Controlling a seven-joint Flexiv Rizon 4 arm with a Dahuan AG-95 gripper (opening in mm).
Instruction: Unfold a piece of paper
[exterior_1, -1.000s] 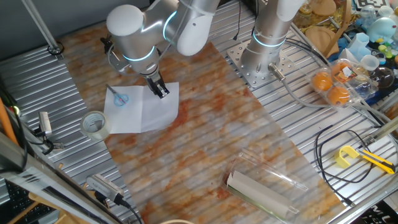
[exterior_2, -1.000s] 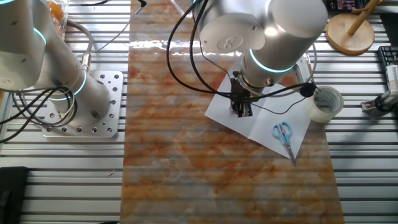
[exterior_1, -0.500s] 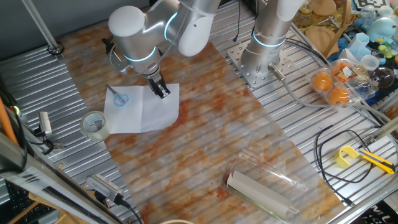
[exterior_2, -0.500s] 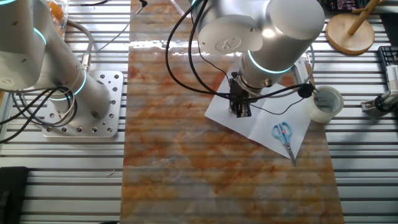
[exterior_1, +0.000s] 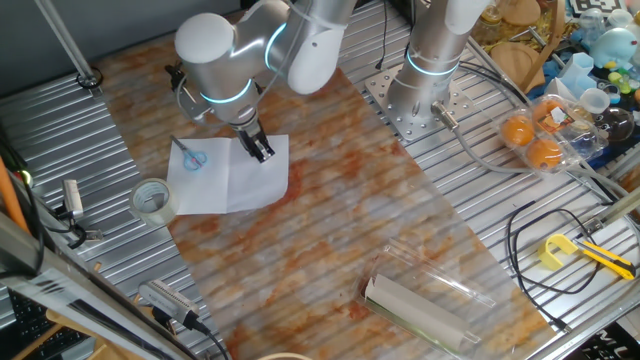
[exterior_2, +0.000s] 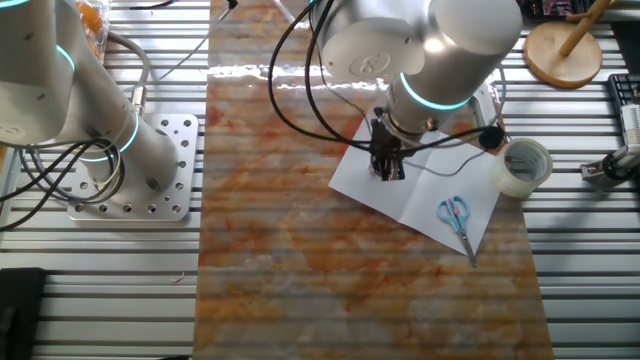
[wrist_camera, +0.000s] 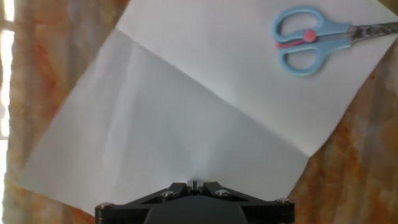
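Observation:
The white piece of paper (exterior_1: 225, 180) lies open and flat on the orange mat, with a crease across its middle. It also shows in the other fixed view (exterior_2: 420, 190) and fills the hand view (wrist_camera: 186, 106). Blue-handled scissors (exterior_1: 192, 157) lie on one corner of it, also seen in the other fixed view (exterior_2: 456, 218) and the hand view (wrist_camera: 311, 40). My gripper (exterior_1: 263, 153) hangs just above the half of the sheet away from the scissors, close to the crease (exterior_2: 389, 175). Its fingers are pressed together with nothing between them (wrist_camera: 194, 184).
A roll of clear tape (exterior_1: 152, 200) stands just off the paper's corner near the scissors (exterior_2: 525, 167). A grey-white roll in clear plastic (exterior_1: 420, 305) lies at the mat's near end. A second arm's base (exterior_1: 420, 90) stands beside the mat.
My gripper has barely moved above the paper, still shut. The paper and scissors have not moved.

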